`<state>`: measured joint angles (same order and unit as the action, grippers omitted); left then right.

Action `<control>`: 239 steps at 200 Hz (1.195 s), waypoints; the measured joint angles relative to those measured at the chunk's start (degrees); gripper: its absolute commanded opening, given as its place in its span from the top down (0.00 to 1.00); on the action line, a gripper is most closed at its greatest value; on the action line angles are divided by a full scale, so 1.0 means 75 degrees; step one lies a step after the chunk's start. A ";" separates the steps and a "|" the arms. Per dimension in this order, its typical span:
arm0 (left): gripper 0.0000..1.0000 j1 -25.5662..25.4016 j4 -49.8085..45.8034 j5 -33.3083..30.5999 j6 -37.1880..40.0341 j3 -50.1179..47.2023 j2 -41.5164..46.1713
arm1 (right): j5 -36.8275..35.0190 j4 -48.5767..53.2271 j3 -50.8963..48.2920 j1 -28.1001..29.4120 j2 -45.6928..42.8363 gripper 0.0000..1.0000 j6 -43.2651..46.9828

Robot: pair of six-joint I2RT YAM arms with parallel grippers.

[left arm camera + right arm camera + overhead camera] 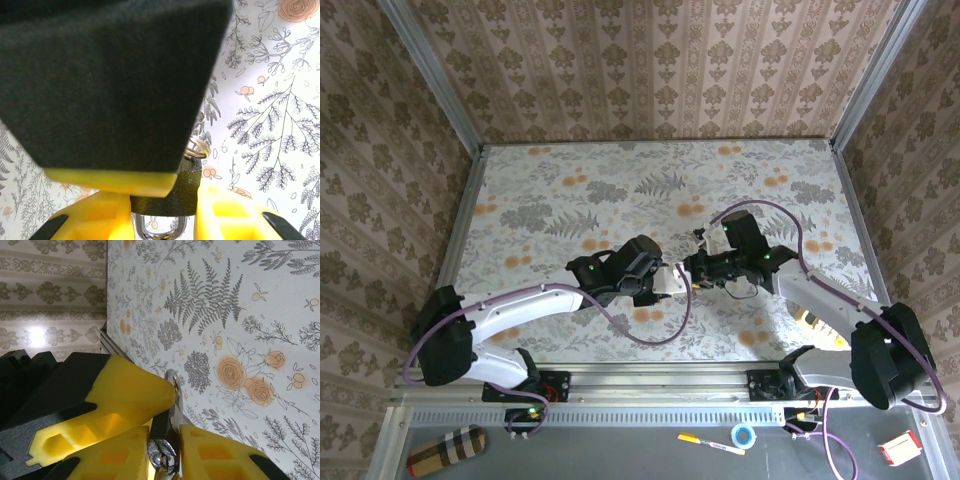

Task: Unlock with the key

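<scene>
Black block with a yellow lower edge (pixel 110 80), pressed close to the left wrist lens and judged to be part of the right end effector (pixel 692 267), screened most of that view. Item one: padlock (pixel 172 190), black textured body, clamped between the yellow fingers (pixel 100 215) of the left end effector (pixel 165 202), shackle (pixel 157 231) pointing back toward the wrist. The same padlock (pixel 172 412), its dark body edge-on, stood in the narrow gap between the right end effector's own yellow fingers, which looked closed on it. A key ring (pixel 198 148) showed at the padlock's far end, opposite the shackle. Location: both end effectors met tip to tip near the middle of the desk (pixel 570 180), slightly toward its near edge and well apart from all four corners. The padlock hung clear of the surface. Status, done: padlock secured by one arm, the other closing on it too, the two meeting at the keyhole end. Status, undetermined: the keyway was hidden, so whether the blade was seated could not be told. Only the shackle's loop showed, so locked or released was not visible. Status, outstanding, by judgement: full insertion if lacking, the turn of the key, release of the shackle. Progress estimated at roughly midway.
</scene>
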<state>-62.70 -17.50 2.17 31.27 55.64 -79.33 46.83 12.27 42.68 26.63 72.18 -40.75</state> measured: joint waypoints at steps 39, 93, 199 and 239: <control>1.00 -0.0026 -0.0067 -0.0003 0.0000 0.0009 -0.0026 | -0.0023 0.0058 0.0000 0.0032 0.0003 0.92 0.0058; 0.39 -0.0020 0.0160 0.0026 -0.0137 -0.0012 -0.0009 | 0.0000 0.0076 0.0000 0.0087 -0.0003 0.99 0.0070; 0.10 0.1241 0.2046 -0.0061 -0.5053 -0.2247 0.3727 | -0.0315 0.0216 0.0000 -0.0017 -0.0551 1.00 0.0632; 0.16 0.1725 0.1789 0.0286 -0.8623 -0.2241 0.3829 | -0.0836 0.0044 0.0003 -0.0017 -0.0627 1.00 0.1172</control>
<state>-49.76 -4.08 4.32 -33.41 38.83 -50.61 40.56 12.60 42.70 26.50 67.48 -31.97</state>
